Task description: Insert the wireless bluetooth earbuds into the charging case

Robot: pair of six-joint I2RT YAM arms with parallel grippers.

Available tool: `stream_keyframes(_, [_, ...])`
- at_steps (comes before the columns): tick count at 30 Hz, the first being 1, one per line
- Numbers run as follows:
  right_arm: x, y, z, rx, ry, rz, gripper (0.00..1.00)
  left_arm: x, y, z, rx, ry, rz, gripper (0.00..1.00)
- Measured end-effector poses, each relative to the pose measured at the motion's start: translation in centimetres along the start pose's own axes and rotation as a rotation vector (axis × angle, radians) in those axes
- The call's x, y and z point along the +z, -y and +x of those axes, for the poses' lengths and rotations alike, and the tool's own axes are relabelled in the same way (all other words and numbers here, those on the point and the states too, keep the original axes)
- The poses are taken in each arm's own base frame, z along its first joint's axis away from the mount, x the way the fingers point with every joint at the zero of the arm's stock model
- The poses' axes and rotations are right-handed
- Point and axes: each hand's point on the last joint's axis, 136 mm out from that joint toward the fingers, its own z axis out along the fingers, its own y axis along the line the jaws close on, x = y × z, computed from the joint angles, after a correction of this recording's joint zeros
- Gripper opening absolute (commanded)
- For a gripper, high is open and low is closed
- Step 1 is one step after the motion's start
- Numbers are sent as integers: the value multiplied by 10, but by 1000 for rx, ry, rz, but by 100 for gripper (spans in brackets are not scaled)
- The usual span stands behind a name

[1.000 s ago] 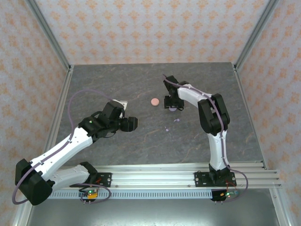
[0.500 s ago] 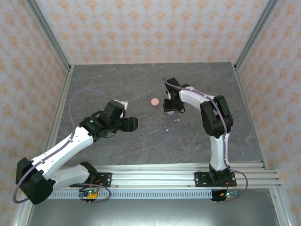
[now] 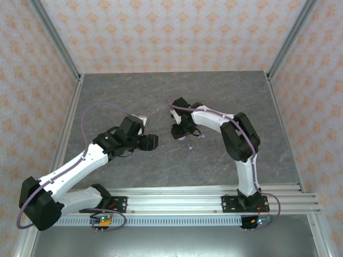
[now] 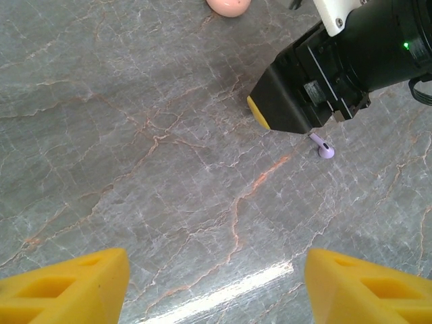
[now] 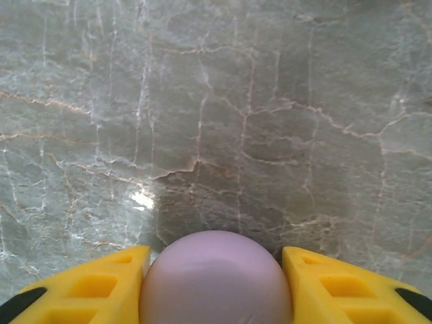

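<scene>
The left jaws stand wide apart, empty, above the counter (image 4: 135,169). The right jaws clasp a lavender disc (image 5: 216,277), touching both sides. Just beside them on the counter lies a tiny lavender earbud (image 4: 326,150), stemmed and glossy.

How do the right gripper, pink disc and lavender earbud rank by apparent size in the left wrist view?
1. right gripper
2. pink disc, though the frame edge cuts it off
3. lavender earbud
</scene>
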Motion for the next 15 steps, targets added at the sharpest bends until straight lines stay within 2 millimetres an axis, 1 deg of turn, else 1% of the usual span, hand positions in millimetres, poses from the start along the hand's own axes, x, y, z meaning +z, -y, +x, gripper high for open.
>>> stream_keyframes(4, [0, 4, 2, 4, -8, 27, 63, 3, 0, 2, -1, -9, -1, 70])
stream_keyframes(7, [-3, 7, 1, 9, 0, 41, 65, 8, -1, 2, -7, -15, -5, 70])
stream_keyframes(9, [-10, 7, 0, 15, 18, 45, 65, 13, -1, 1, -10, -20, -9, 70])
stream_keyframes(12, [-32, 6, 2, 32, 64, 49, 66, 27, -3, 3, -13, -49, -29, 67])
stream_keyframes(15, [-58, 5, 0, 58, 129, 41, 65, 45, -3, 2, -16, -96, -52, 62])
